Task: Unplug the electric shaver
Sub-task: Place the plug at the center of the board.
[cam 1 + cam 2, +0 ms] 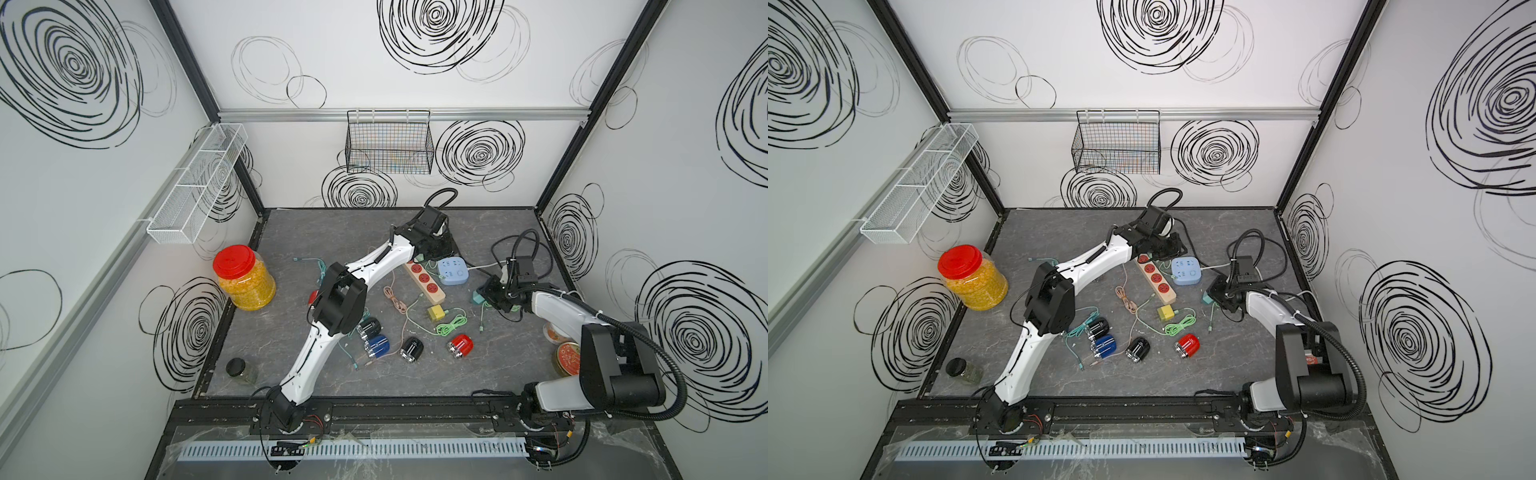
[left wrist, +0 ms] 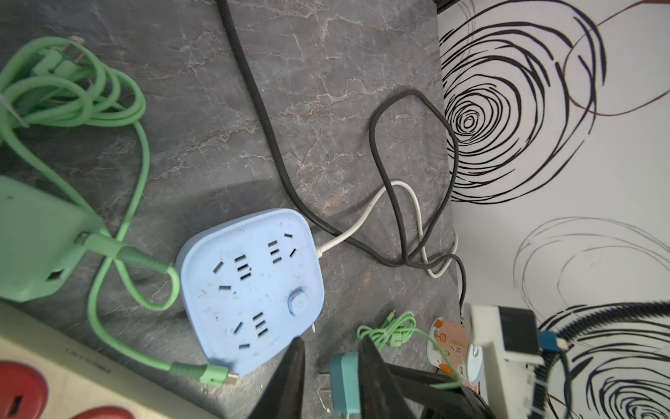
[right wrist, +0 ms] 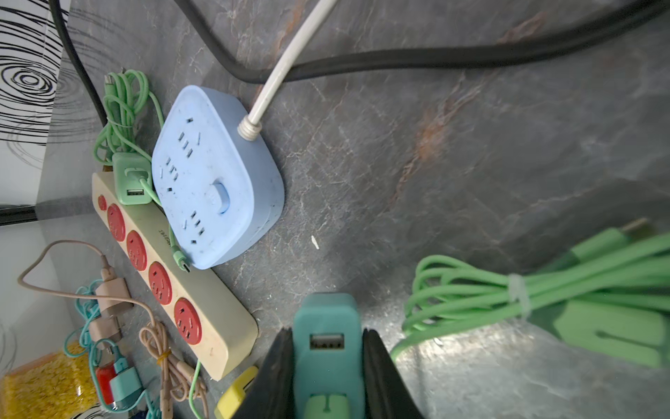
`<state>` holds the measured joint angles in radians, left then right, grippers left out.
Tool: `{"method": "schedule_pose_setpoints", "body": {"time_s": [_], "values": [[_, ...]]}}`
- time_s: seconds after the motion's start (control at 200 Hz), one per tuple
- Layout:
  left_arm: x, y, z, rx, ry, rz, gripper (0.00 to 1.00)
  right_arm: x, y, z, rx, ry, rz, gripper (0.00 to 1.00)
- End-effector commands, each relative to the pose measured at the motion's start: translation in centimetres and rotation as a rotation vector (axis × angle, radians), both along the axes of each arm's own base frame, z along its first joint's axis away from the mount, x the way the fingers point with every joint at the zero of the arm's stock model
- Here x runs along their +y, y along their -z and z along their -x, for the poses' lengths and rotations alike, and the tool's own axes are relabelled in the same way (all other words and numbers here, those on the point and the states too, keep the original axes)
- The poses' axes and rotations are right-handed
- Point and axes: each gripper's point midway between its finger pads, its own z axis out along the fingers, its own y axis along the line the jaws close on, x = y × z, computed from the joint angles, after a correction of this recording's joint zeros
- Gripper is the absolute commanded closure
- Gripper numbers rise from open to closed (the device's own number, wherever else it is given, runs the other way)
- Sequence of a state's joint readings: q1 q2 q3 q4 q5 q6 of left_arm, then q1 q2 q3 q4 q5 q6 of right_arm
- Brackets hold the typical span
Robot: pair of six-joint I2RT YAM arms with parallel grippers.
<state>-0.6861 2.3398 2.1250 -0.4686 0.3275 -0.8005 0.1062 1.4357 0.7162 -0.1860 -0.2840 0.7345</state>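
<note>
Several small electric shavers lie at the front middle in both top views: black (image 1: 370, 328), blue (image 1: 378, 347), black (image 1: 411, 348) and red (image 1: 460, 345). I cannot tell which cord belongs to which. My right gripper (image 3: 328, 333) is shut on a teal USB charger plug (image 3: 328, 319) just above the table, with a light green connector in its lower port. It is right of the blue power strip (image 1: 454, 270), whose sockets are bare. My left gripper (image 2: 331, 341) stands open at the strip's far edge with only table between its fingers.
A beige strip with red sockets (image 1: 424, 278) lies beside the blue one, a green adapter (image 3: 132, 181) plugged in at its far end. Loose green, pink and teal cables and a yellow adapter (image 1: 435, 312) litter the middle. A red-lidded jar (image 1: 245, 278) stands left, tins (image 1: 567, 357) right.
</note>
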Motion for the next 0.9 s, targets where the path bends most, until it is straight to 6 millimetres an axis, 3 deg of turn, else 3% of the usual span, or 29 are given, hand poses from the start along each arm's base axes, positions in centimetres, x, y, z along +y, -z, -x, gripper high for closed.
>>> {"method": "schedule_pose_setpoints", "body": {"time_s": [0.0,0.145,0.27,0.35,0.4,0.46,0.676,0.896], "values": [[1.0,-4.8,-0.1,-0.101,-0.009,0.041,0.69,1.0,-0.3,-0.5,-0.030,-0.003,-0.084,0.80],[1.8,-5.1,0.2,-0.109,-0.019,0.043,0.68,1.8,2.0,-0.8,0.039,-0.023,-0.133,0.79],[2.9,-4.9,0.9,-0.110,-0.026,0.041,0.64,1.3,3.7,-0.5,0.070,0.003,-0.163,0.79],[3.8,-4.8,1.2,-0.112,-0.039,0.042,0.55,0.7,4.1,-0.2,0.078,0.023,-0.150,0.70],[4.4,-4.8,1.3,-0.114,-0.049,0.042,0.45,0.5,4.1,-0.1,0.076,0.023,-0.142,0.61],[4.9,-4.7,1.5,-0.114,-0.056,0.044,0.33,0.6,4.2,0.0,0.084,0.020,-0.142,0.58],[6.3,-4.7,1.6,-0.119,-0.075,0.033,0.18,0.7,3.2,0.1,0.067,0.014,-0.150,0.48],[7.7,-5.7,1.7,-0.147,-0.092,0.012,0.01,0.5,0.0,0.9,0.022,0.002,-0.119,0.32]]}}
